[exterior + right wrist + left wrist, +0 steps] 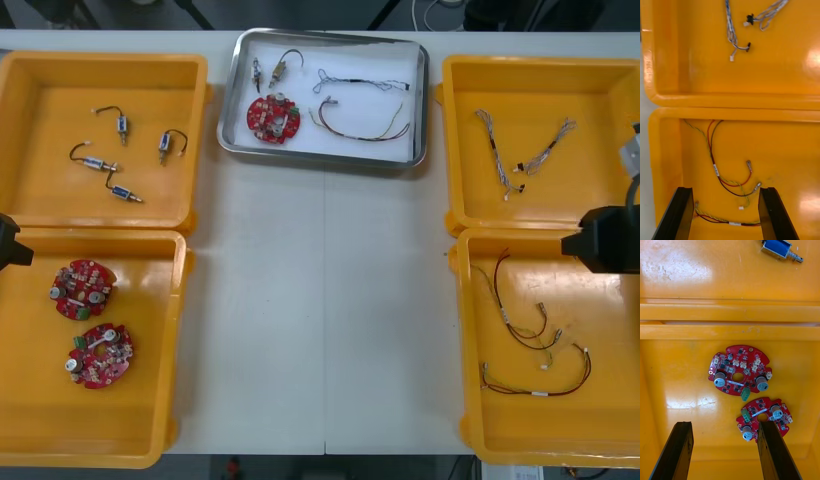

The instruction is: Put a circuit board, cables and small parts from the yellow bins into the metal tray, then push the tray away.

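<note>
Your metal tray (424, 100) sits at the far middle of the bench (320, 300), between the two far yellow bins. It already carries a round red circuit board (273, 118) at its near left corner, two small metal parts (268, 70) just beyond that board, a twisted blue and white cable (360, 83) toward its far right, and a red and yellow cable (365, 128) nearer you. Your left pincer (724, 425) hangs over the near left bin (140, 400) with its fingers wide apart and nothing between them. Two spare boards (739, 369) lie flat on that bin's floor, and the edge of the nearer one is tucked behind one finger's tip in the wrist view. The far left bin (60, 80) holds four loose parts (122, 124) with black leads, two of them touching. Your right pincer (726, 189) hangs over the near right bin (600, 420), likewise spread wide and empty. Below it, loose wires (715, 168) in red, yellow and black curl across the floor, some of them lying between the fingers. The far right bin (600, 100) holds the remaining twisted cables (729, 30), blue and white.
</note>
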### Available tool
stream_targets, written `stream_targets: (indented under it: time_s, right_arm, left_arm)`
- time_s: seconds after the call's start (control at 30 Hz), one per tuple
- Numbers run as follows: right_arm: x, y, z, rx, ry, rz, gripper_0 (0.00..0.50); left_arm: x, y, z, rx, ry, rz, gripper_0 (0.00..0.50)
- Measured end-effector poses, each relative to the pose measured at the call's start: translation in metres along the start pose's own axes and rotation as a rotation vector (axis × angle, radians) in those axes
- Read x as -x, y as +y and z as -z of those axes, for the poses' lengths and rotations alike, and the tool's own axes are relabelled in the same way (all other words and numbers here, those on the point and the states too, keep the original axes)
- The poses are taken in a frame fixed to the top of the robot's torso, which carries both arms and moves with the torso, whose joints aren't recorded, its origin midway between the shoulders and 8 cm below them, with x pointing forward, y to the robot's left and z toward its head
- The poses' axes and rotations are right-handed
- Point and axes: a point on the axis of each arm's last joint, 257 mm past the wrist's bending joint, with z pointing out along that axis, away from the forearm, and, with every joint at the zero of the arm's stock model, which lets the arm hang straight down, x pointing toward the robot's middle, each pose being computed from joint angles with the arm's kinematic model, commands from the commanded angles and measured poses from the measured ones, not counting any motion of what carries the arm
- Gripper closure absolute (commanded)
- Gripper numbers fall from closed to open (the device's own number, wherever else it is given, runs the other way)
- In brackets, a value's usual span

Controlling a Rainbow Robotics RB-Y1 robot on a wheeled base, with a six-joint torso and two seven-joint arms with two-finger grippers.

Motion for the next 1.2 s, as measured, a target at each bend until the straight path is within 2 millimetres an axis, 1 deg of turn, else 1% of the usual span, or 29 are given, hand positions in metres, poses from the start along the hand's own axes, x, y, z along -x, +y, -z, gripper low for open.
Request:
stream_targets:
  time_s: [0.1, 0.2, 0.37, 0.57, 0.73, 1.0, 1.2]
  right_arm:
    - [-0.008, -0.016, 0.003, -0.021, 0.009, -0.032, 0.000]
    - [-0.017, -0.026, 0.002, -0.036, 0.024, -0.054, 0.000]
    - [-0.031, -0.033, -0.002, -0.046, 0.055, -0.068, 0.000]
    - [-0.041, -0.035, -0.004, -0.051, 0.076, -0.073, 0.000]
    - [-0.045, -0.036, -0.003, -0.054, 0.081, -0.069, 0.000]
    - [-0.044, -0.042, 0.000, -0.073, 0.083, -0.052, 0.000]
    - [-0.044, -0.041, 0.000, -0.073, 0.087, -0.045, 0.000]
  left_arm:
    - [0.000, 0.000, 0.000, 0.000, 0.000, 0.000, 0.000]
    - [0.000, 0.000, 0.000, 0.000, 0.000, 0.000, 0.000]
    - [0.000, 0.000, 0.000, 0.000, 0.000, 0.000, 0.000]
    - [0.000, 0.000, 0.000, 0.000, 0.000, 0.000, 0.000]
    - [0.000, 0.000, 0.000, 0.000, 0.000, 0.000, 0.000]
    - [0.000, 0.000, 0.000, 0.000, 0.000, 0.000, 0.000]
    - [0.001, 0.001, 0.001, 0.001, -0.002, 0.002, 0.000]
